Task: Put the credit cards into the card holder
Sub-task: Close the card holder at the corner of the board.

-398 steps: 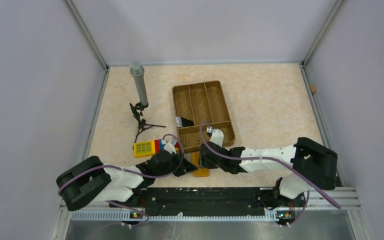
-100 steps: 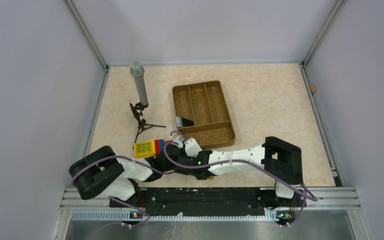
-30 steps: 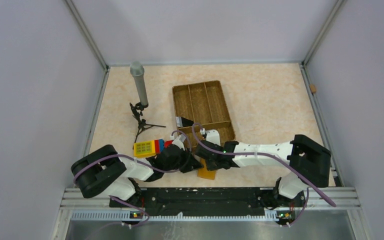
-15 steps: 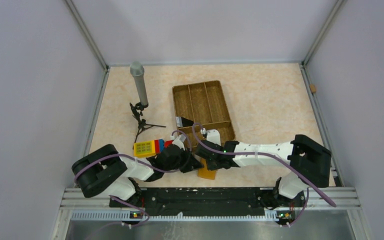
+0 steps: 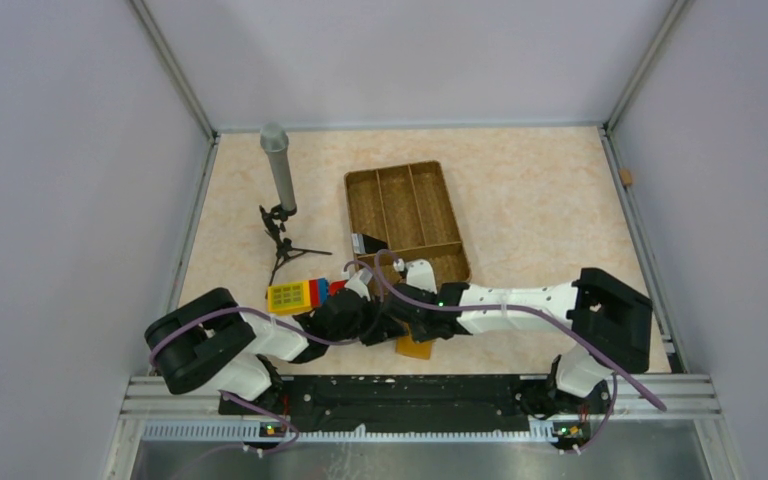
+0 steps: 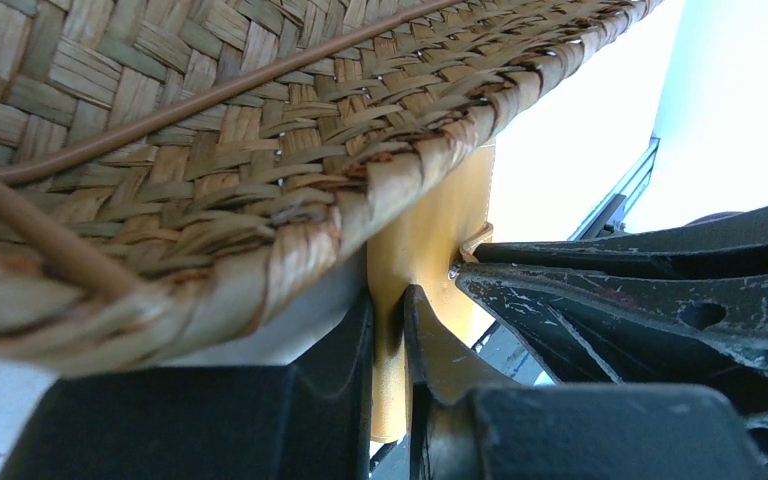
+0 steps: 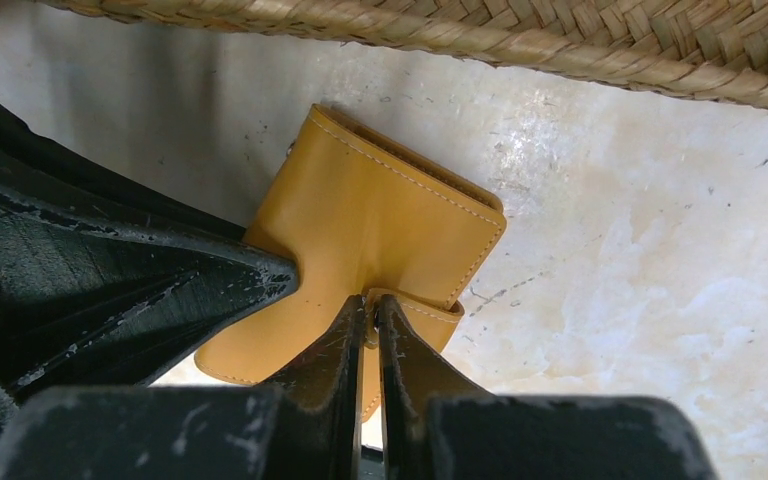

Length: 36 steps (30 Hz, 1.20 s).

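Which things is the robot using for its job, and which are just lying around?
For the job: card holder, left gripper and right gripper, both pinching it.
Just lying about: woven tray, microphone on its tripod, colourful toy blocks.

1. My left arm [image 5: 260, 340] and right arm [image 5: 515, 298] share one build: white shells over the long links and chunky black housings at the joints.
2. A purple cable [image 5: 628, 384] loops along each arm.
3. A small green light [image 5: 441, 303] glows near the right arm's wrist.
4. My left gripper [image 6: 388, 295] has matte black fingers [image 6: 440, 350] that taper to thin tips.
5. My right gripper [image 7: 370, 302] matches it. The black plastic on both is scuffed with pale scratches.
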Tool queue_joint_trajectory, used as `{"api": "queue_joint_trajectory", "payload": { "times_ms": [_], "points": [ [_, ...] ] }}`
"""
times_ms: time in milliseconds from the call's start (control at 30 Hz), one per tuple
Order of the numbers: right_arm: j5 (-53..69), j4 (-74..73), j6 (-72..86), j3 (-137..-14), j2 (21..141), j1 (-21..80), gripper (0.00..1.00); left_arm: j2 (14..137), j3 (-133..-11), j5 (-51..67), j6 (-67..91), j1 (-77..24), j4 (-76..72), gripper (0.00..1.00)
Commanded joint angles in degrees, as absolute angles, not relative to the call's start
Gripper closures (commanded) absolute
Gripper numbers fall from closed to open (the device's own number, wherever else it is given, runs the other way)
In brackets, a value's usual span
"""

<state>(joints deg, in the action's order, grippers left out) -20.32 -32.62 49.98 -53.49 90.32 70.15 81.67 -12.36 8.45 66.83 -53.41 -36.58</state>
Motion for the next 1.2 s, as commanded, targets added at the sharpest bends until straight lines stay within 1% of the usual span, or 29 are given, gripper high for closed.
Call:
{"api": "queue_joint_trajectory", "payload": {
  "times_ms": [0,167,533,800,933,967,1067,1167],
  "points": [
    [-21.4,-33.6,50.0,-57.7,93.3,72.5,0.98,84.5,-11.2,6.0,64.7,-53.7,-27.1,0.91],
    [-22.3,-34.9,49.5,-59.5,96.0,73.5,1.00,84.4,-11.1,6.0,64.7,-53.7,-27.1,0.91],
    [-24.1,-36.8,49.0,-64.3,101.3,76.3,1.00,84.5,-11.1,6.1,64.7,-53.7,-27.1,0.91],
    [-23.3,-38.2,51.8,-64.8,104.4,77.9,1.00,84.7,-11.2,6.1,64.8,-53.7,-27.2,0.91],
    [-21.8,-36.6,53.4,-64.6,105.9,78.8,1.00,84.7,-11.1,5.8,65.0,-53.7,-27.4,0.92],
    [-21.0,-35.9,54.0,-64.6,106.7,79.1,1.00,84.6,-11.0,5.7,65.3,-53.7,-27.7,0.92],
    [-19.4,-34.0,56.0,-64.6,108.8,80.0,1.00,84.1,-10.4,5.1,66.2,-53.7,-28.6,0.99],
    [-18.7,-33.4,57.9,-64.9,111.3,80.5,1.00,84.4,-10.1,5.1,67.3,-53.7,-30.2,0.99]
  ]
}}
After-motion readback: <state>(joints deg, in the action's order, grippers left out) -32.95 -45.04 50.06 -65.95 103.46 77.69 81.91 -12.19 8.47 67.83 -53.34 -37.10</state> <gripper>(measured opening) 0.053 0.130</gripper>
